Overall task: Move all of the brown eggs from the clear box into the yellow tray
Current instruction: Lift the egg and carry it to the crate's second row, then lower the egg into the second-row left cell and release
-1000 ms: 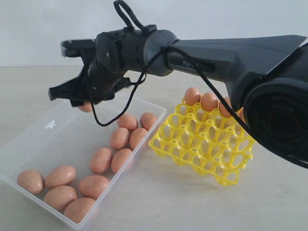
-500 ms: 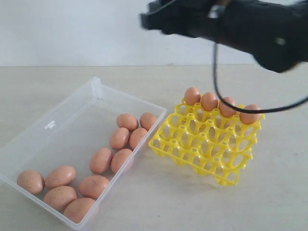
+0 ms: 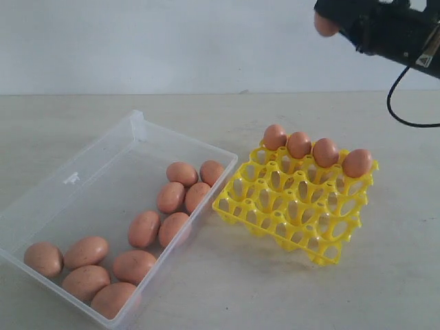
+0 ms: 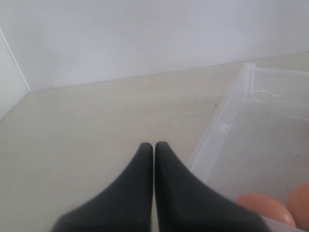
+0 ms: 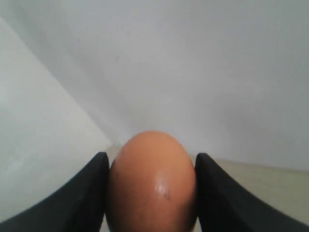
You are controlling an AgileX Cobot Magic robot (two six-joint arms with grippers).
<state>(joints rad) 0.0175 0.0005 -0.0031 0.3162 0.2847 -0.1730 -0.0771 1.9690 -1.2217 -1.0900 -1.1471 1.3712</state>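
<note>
Placement of the held egg is the step in hand. Nearest the camera, the box (image 3: 82, 180) lies on the table (image 3: 227, 295) with eleven eggs (image 3: 144, 229) loose on its floor, bunched toward the near corner and the side facing the tray. Just beside the box stands the tray (image 3: 289, 221); four eggs (image 3: 299, 145) fill its far row and the other cups are open. Beyond and above the tray, the right gripper (image 3: 344, 15) hangs high over the table. Its fingers (image 5: 91, 193) stand well apart and clamp one egg (image 5: 152, 181) by its flanks, one end protruding past the fingertips. The left gripper (image 4: 153, 145) is closed on nothing, outside the box wall, and takes no part.

Recommended procedure:
- Carry the egg over an open cup in the row next to the filled one.
- Centre it above the cup before any descent – correction lower down risks striking a peak.
- Lower straight down until the shell seats between the peaks.
- Part the fingers only enough to release, then lift vertically.

Leave clearance from the seated eggs; a finger brushing one could tip it out. Do not tighten the grip – the shell is smooth and brittle. The tray looks light, so a sideways push would likely shift it.
</note>
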